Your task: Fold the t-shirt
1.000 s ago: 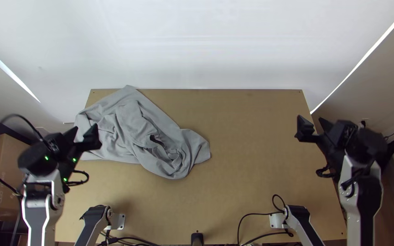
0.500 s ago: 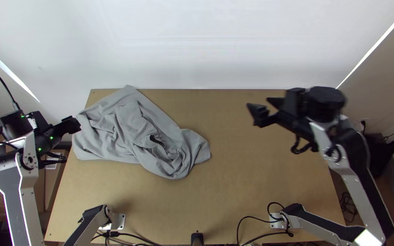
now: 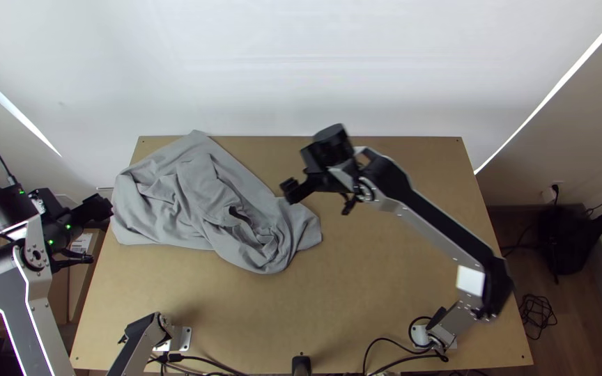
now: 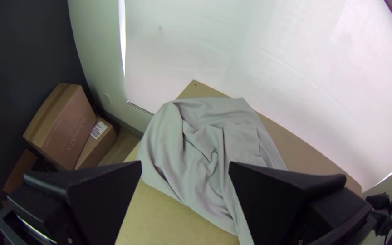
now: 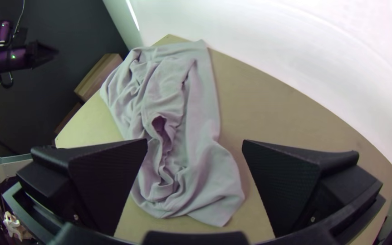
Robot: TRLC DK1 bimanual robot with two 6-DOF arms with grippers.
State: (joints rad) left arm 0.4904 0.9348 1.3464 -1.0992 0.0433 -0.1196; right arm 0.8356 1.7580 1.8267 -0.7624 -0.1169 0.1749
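A grey t-shirt (image 3: 203, 202) lies bunched and wrinkled on the table's left half, a dark opening among its folds. My left gripper (image 3: 102, 207) is held beside the shirt's left edge in the top view; in the left wrist view the left gripper (image 4: 185, 170) is open, with the cloth (image 4: 200, 149) beyond its fingers. Above the table near the shirt's right part is my right gripper (image 3: 289, 190). In the right wrist view the right gripper (image 5: 195, 149) is open, holding nothing, and the shirt (image 5: 196, 100) lies below it.
The wooden table (image 3: 398, 278) extends right of the shirt, under the right arm. Cables (image 3: 391, 341) lie along its near edge. Cardboard boxes (image 4: 64, 127) stand off the left side, and a white wall rises behind.
The right arm has swung left across the table, from beyond the right edge to near the shirt. My left gripper has moved left, off the cloth's left part. The shirt lies unchanged.
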